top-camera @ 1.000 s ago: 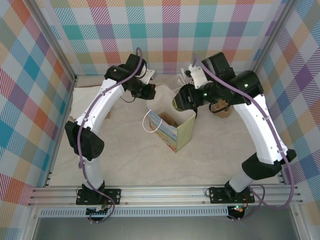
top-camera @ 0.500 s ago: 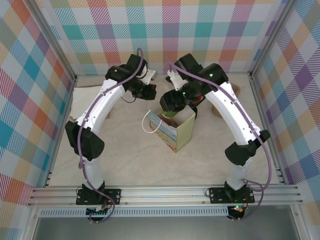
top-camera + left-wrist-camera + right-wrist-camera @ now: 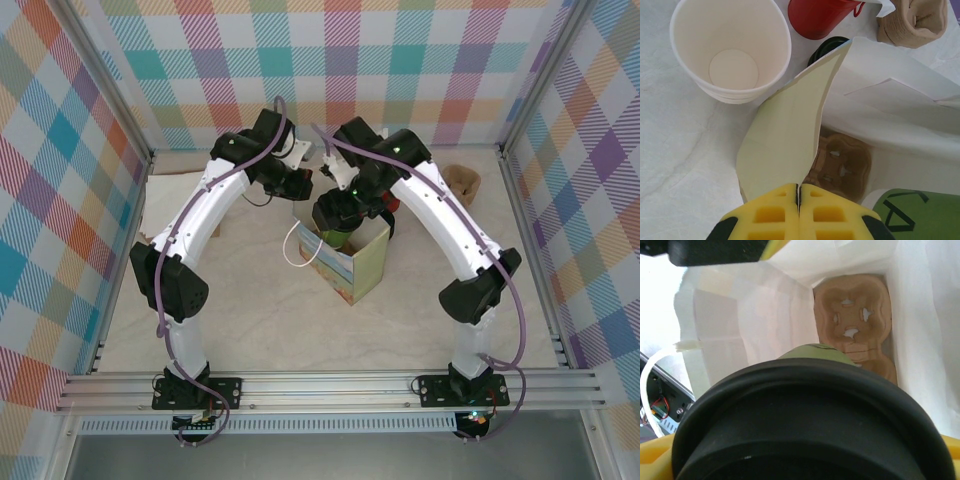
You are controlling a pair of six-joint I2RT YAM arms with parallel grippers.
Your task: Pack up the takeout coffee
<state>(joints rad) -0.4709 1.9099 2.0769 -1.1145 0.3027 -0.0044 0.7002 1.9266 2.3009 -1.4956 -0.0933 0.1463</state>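
Two arms are meeting over a paper bag [image 3: 362, 266] that is standing upright near the middle of the table [image 3: 240, 320].

1. Left gripper [image 3: 799, 194]: the yellow fingers are pressing fully together, and they are pinching the top edge of the bag's pale wall. This wall is bowing outward and the bag mouth is gaping.
2. Right gripper [image 3: 337, 211]: the jaws are standing wide and are clamping the coffee cup [image 3: 810, 425] by its sides, just under the black lid.
3. Coffee cup: it is hanging upright in the bag mouth, lid upward, with its green body reaching down between the white inner walls. Whether its base is touching anything cannot be told.
4. Bag floor: a brown cardboard tray [image 3: 860, 315] is lying flat inside, below and beside the cup.

Items sitting on the table beyond the bag, in the left wrist view:
- a stack of lidless cups [image 3: 730, 50] with cream insides;
- a red cup [image 3: 820, 17];
- a black lid [image 3: 827, 46], partly hidden by the bag wall;
- a brown cardboard piece [image 3: 912, 22].
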